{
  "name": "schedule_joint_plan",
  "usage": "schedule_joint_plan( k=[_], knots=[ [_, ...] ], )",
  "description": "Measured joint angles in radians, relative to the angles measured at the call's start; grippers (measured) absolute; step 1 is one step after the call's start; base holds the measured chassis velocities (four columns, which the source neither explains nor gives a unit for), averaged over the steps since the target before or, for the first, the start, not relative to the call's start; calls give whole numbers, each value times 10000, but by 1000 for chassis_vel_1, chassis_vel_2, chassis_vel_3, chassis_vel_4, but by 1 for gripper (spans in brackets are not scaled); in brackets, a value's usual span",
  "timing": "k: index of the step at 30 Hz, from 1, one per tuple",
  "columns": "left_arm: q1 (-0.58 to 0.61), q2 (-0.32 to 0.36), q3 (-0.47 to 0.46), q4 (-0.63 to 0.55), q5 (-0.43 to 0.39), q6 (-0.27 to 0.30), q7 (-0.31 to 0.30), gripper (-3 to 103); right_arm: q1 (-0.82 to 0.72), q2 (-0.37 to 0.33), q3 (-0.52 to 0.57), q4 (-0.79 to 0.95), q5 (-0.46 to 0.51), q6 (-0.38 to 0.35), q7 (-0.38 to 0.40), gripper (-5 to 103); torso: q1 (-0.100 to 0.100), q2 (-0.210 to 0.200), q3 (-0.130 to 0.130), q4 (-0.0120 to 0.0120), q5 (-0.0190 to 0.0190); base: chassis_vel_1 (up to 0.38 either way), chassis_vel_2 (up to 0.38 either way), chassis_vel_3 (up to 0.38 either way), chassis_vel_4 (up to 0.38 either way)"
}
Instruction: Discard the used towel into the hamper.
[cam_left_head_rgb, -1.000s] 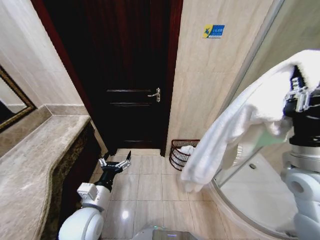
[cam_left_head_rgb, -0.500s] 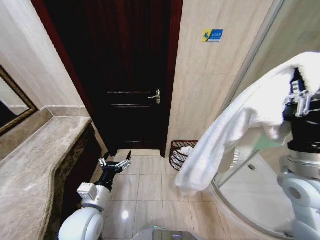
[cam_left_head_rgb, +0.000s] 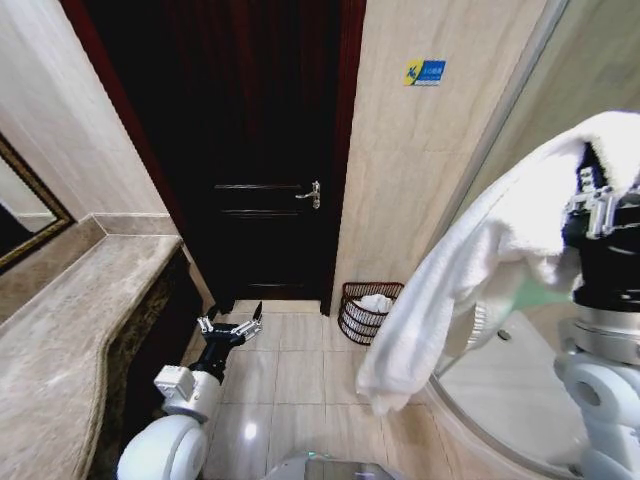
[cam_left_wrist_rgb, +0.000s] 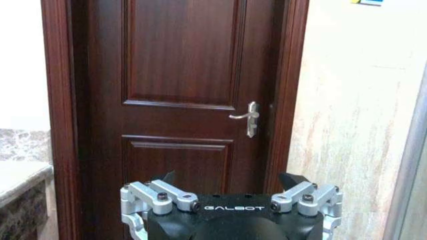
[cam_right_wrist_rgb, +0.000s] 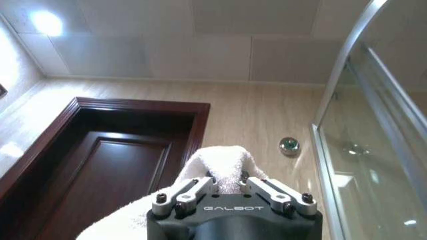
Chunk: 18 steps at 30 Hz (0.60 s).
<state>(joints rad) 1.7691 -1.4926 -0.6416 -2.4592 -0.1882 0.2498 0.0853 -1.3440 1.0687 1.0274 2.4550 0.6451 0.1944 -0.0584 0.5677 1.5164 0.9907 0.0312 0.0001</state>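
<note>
Head view: right hand (cam_left_head_rgb: 598, 205) raised high, clamped on the white towel (cam_left_head_rgb: 470, 270) draping down; hamper (cam_left_head_rgb: 365, 311) on the floor by the door; left hand (cam_left_head_rgb: 229, 325) low, fingers spread wide

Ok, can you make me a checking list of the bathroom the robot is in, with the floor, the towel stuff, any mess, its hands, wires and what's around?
Surface: beige tiled floor, bare near the robot.
Job's things: white towel hangs from the raised right gripper; hamper stands on the floor by the wall beside the door, something white inside.
Clutter: nothing seen.
Grippers: right gripper shut on the towel; left gripper held low, open, holding nothing.
Cables: nothing seen.
Surroundings: dark wooden door closed; marble counter on the left; glass shower enclosure on the right.
</note>
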Motion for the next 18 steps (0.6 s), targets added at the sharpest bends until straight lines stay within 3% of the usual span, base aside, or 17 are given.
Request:
schedule_joint_plan(
  k=[18],
  knots=[
    [-1, 0, 0, 0, 0, 0, 0, 100, -80, -42, 48, 172, 38, -43, 69, 10, -13, -32, -16, -1, -1, -69, 69, 72, -70]
  ],
)
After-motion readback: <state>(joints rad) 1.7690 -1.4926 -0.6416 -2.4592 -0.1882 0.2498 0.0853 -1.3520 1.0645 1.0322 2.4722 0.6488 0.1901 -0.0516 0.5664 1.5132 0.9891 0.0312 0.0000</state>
